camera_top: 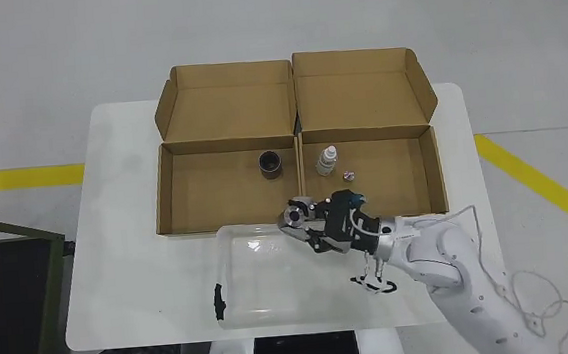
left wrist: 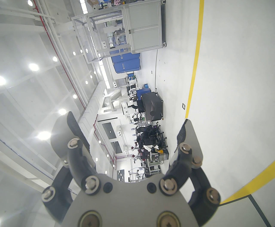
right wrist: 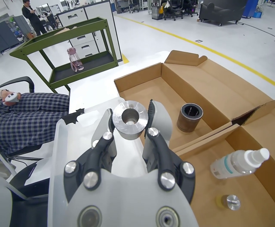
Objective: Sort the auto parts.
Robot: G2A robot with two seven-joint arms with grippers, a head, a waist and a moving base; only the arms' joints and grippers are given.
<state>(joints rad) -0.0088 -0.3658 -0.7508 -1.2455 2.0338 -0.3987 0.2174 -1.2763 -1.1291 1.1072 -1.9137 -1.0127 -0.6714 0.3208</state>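
We hold ring (right wrist: pixel 130 123) tight in right gripper (right wrist: pixel 130 113), above tray (right wrist: pixel 60 137) edge. Best we carry it level over box (right wrist: pixel 150 90) wall, lower beside dark tube (right wrist: pixel 190 117), then let go. Our left gripper (left wrist: pixel 129 124) gapes wide.

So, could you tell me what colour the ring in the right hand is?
The ring is shiny silver-grey, clearest in the right wrist view.

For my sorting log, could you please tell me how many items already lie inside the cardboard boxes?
3: a dark sleeve in the left box; a spray bottle and a small metal cap in the right box. None seems hidden.
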